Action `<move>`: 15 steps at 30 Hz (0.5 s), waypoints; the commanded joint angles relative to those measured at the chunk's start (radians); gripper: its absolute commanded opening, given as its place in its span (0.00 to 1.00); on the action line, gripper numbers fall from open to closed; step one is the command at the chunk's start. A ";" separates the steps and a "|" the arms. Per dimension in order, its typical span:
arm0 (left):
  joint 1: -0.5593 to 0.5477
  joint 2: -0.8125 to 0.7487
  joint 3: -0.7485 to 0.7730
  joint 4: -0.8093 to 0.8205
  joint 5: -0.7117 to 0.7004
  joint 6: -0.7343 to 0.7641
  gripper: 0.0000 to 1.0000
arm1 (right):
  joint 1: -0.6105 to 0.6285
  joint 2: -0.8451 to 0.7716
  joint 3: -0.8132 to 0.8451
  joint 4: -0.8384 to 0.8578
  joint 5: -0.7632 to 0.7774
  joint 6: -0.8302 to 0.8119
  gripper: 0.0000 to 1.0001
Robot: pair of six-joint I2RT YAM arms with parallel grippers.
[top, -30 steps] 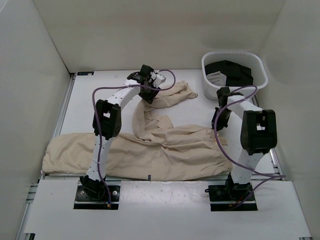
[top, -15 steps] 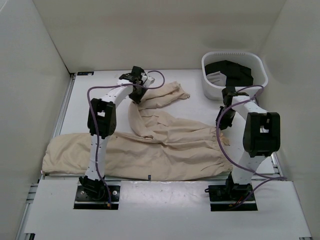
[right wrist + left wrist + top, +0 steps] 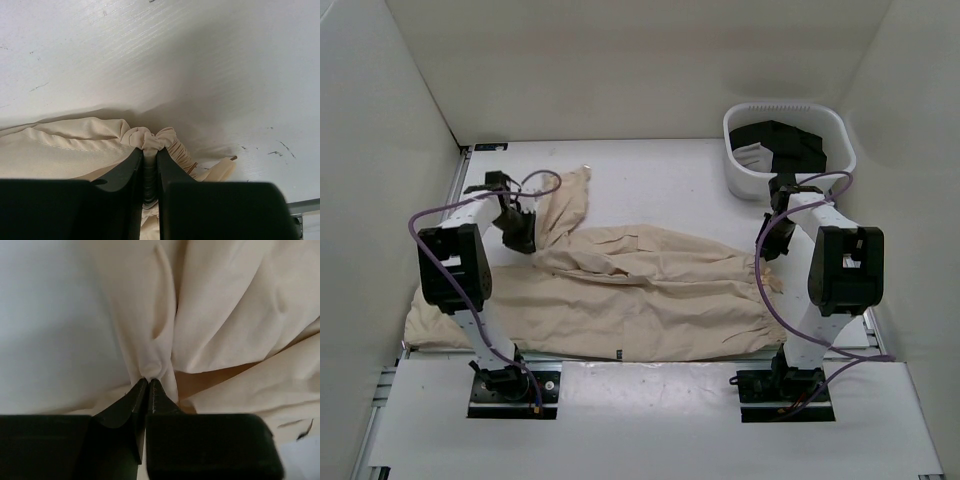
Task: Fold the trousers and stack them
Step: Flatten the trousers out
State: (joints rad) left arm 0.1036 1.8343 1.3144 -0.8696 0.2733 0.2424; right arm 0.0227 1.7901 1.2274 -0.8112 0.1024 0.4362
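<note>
One pair of trousers, clenched by left pincer and right pincer.

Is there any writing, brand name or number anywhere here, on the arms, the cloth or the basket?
No readable text anywhere.
The light beige cotton trousers bear a tiny dark mark by their near edge: too small to read.
The black clothing in the white plastic basket has a white patch: no letters visible.
</note>
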 commanded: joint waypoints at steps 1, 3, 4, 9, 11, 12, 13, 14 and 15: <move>-0.021 -0.067 -0.105 -0.054 0.073 0.060 0.19 | 0.000 -0.043 0.001 0.001 0.013 -0.034 0.00; -0.021 -0.076 -0.118 -0.054 0.041 0.089 0.20 | 0.000 -0.034 0.011 -0.008 0.013 -0.045 0.00; -0.009 -0.089 -0.127 -0.065 0.041 0.098 0.23 | 0.000 -0.034 0.020 -0.008 0.013 -0.045 0.00; 0.002 -0.139 -0.022 -0.112 0.041 0.127 0.38 | 0.000 -0.024 0.030 -0.008 0.002 -0.065 0.00; 0.002 -0.161 0.134 -0.082 0.053 0.111 0.43 | 0.000 -0.014 0.030 -0.008 0.002 -0.065 0.00; 0.002 -0.161 0.196 -0.060 0.053 0.101 0.46 | 0.000 -0.014 0.030 -0.008 0.002 -0.074 0.00; 0.002 -0.161 0.256 -0.008 0.053 0.078 0.50 | 0.000 -0.014 0.040 -0.008 0.002 -0.074 0.00; 0.002 -0.143 0.367 0.010 0.041 0.078 0.54 | 0.000 -0.014 0.040 -0.008 0.002 -0.074 0.00; 0.002 -0.080 0.425 0.021 0.032 0.066 0.57 | 0.000 -0.014 0.040 -0.008 0.002 -0.074 0.00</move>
State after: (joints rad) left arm 0.1028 1.7805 1.5585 -0.9543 0.2878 0.3279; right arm 0.0227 1.7885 1.2289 -0.8120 0.1020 0.3870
